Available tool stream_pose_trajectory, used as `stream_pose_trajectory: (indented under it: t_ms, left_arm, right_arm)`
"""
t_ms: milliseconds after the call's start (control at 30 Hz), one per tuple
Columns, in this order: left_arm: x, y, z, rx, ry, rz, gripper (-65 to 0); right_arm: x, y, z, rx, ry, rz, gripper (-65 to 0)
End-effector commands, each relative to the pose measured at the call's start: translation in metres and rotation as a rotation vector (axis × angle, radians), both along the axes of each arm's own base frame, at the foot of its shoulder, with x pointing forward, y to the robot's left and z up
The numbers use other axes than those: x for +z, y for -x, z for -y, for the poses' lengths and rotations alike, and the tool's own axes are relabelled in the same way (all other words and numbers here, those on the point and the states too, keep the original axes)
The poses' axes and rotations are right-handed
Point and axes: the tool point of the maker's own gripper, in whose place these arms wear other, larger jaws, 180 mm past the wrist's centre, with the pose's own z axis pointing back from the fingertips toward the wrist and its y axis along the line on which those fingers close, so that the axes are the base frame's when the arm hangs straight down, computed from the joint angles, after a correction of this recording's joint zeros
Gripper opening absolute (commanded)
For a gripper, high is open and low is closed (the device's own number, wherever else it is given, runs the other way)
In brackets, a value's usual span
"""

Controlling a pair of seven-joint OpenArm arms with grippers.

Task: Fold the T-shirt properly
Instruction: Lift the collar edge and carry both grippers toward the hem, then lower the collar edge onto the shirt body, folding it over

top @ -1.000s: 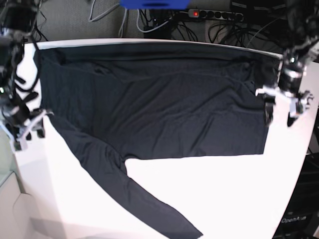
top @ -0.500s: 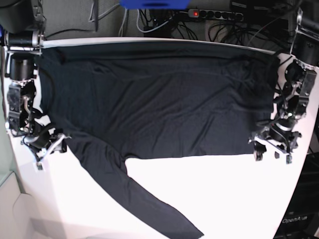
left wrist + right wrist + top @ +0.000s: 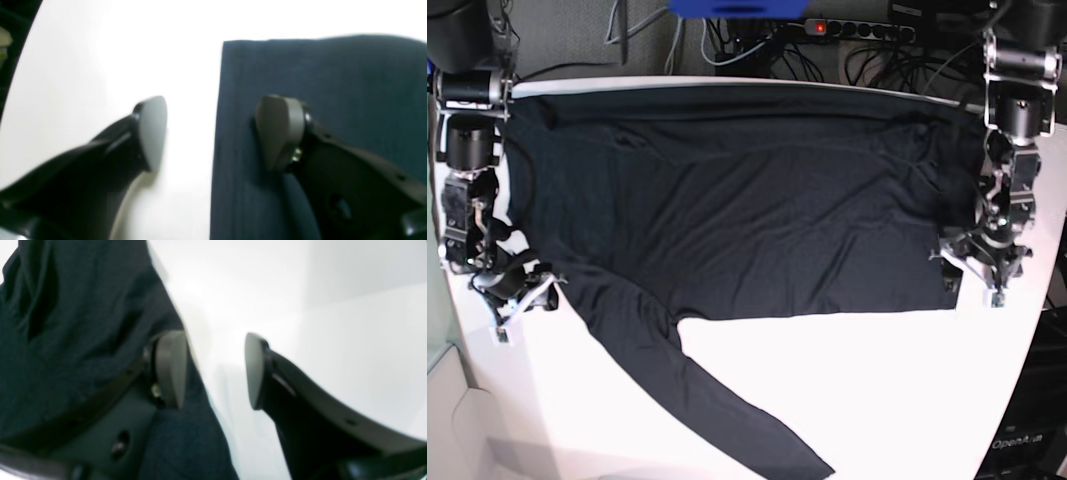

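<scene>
Shirt point(image 3: 747, 210) is spread flat across the table point(image 3: 877, 400), hem edge at 3 o'clock, shoulders at 9, one sleeve trailing toward 6.

Left gripper point(image 3: 213, 133) is released, jaws wide and straddling the hem side edge: one pad point(image 3: 278, 128) over cloth, the other pad point(image 3: 153, 130) over bare table. Nothing is held.

Right gripper point(image 3: 213, 370) is likewise spread wide, one pad over cloth at the 9 o'clock edge, the other over table. Nothing is held.

Risks, as judged:
- If the jaws are closed too high, the edge could be missed or only the top layer pinched, so the layers split on lift.
- The right side is bunched, so a lopsided bite is likely and the fold would be skewed.
- If both grips are not matched, the shirt could be dragged and twisted.
- The loose sleeve could be trapped crooked under the fold.
</scene>
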Motion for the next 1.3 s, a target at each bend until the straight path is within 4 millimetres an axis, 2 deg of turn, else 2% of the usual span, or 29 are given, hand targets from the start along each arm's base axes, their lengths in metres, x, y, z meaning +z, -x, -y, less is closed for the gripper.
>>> stream_pose_trajectory:
  t_ms: [0,167,300,367,500,667,800,933,1267]
  left_arm:
    - [0.024,-0.018,-0.008,0.004,-0.001,0.072,-22.5]
    - [0.012,-0.020,0.004,-0.029,0.015,0.044,-22.5]
    - [0.025,-0.039,0.012,-0.038,0.008,0.068,-22.5]
    - [0.021,-0.046,0.018,-0.032,0.024,0.057,-22.5]
    - [0.018,-0.054,0.015,-0.013,0.029,0.033,-22.5]
    - [0.027,-0.066,0.026,-0.019,0.044,0.079,-22.5]
    - [0.025,-0.065,0.026,-0.017,0.047,0.077,-22.5]
    - [0.005,-0.053,0.020,0.012,0.063,0.025,-22.5]
    - [0.005,-0.053,0.019,0.013,0.064,0.027,-22.5]
  right_arm:
    - [0.027,-0.019,0.005,0.001,0.010,0.077,-35.2]
    - [0.019,-0.015,-0.004,0.030,0.022,0.054,-35.2]
    - [0.016,-0.016,-0.015,0.038,0.003,0.054,-35.2]
    - [0.015,-0.016,-0.016,0.039,0.001,0.053,-35.2]
    - [0.012,-0.013,-0.016,0.040,0.000,0.045,-35.2]
    - [0.008,-0.010,-0.016,0.040,-0.001,0.037,-35.2]
    - [0.007,-0.009,-0.016,0.039,0.001,0.034,-35.2]
    - [0.006,-0.008,-0.016,0.039,0.001,0.033,-35.2]
    - [0.006,-0.008,-0.016,0.040,-0.001,0.031,-35.2]
